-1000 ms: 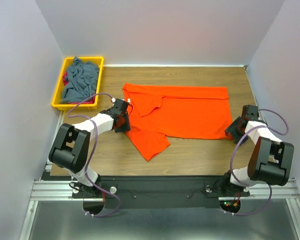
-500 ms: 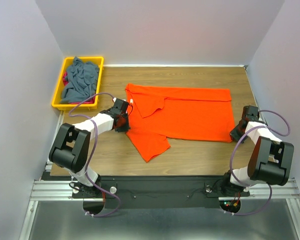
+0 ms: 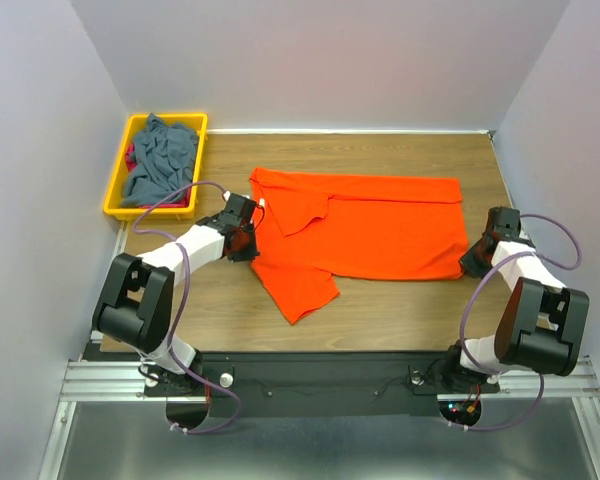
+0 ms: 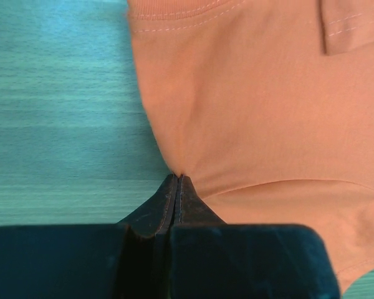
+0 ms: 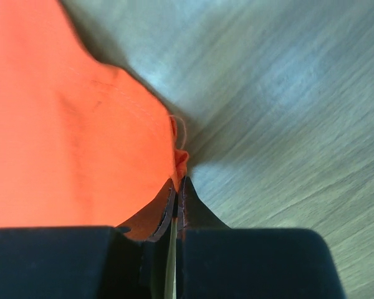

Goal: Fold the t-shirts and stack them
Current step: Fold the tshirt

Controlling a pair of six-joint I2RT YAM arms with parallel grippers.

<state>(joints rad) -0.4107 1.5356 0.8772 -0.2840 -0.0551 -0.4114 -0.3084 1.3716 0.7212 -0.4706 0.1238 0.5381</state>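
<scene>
Left gripper (image 4: pixel 177 182): jaws pressed together, pinching the left edge of the orange t-shirt (image 3: pixel 380 225); cloth puckers at the tips.
Right gripper (image 5: pixel 178 182): jaws together, nipping the same shirt's near right corner.
Orange t-shirt: spread flat across the middle of the table (image 3: pixel 400 300), one sleeve pointing toward the arm bases.
Grey-blue t-shirt (image 3: pixel 160 160): crumpled in the yellow bin (image 3: pixel 113 190) at the far left corner, red cloth (image 3: pixel 131 158) showing at its edge, well apart from both grippers.
</scene>
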